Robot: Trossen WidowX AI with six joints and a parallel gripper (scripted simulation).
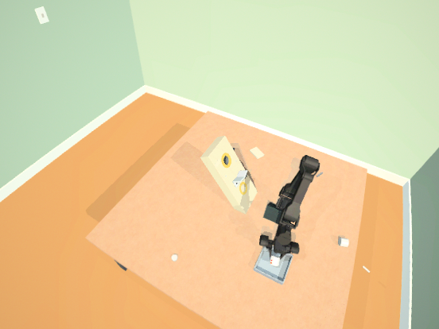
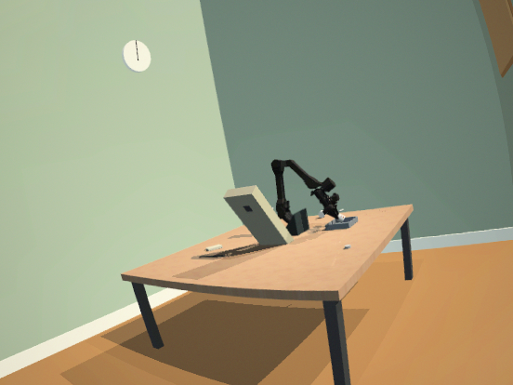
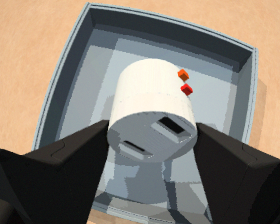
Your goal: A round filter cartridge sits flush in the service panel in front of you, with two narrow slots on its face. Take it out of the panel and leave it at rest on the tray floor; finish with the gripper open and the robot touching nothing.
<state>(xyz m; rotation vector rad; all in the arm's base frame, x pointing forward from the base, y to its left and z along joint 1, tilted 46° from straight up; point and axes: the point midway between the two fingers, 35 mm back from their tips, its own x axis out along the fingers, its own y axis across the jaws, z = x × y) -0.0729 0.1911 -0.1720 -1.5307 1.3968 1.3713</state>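
Observation:
The filter cartridge (image 1: 274, 261) (image 2: 341, 217) (image 3: 152, 95) is a white cylinder with a grey face, two dark slots and two small red-orange tabs on its side. My gripper (image 3: 151, 129) is shut on it, one finger on each side of the slotted face. The cartridge is within the walls of the blue-grey tray (image 1: 283, 282) (image 2: 341, 227) (image 3: 172, 24), at or just above its floor; I cannot tell whether its lower end touches. The cream service panel (image 1: 216, 174) (image 2: 265, 218) leans on the table, with a dark round opening ringed in yellow.
A silver-white bracket (image 1: 240, 177) stands out from the panel beside a second yellow ring. A dark block (image 1: 272, 212) (image 2: 298, 221) is by the arm's base. A white knob (image 1: 174, 257) (image 2: 347, 246), a small white cup (image 1: 343, 241) and a pale card (image 1: 257, 152) lie on the table.

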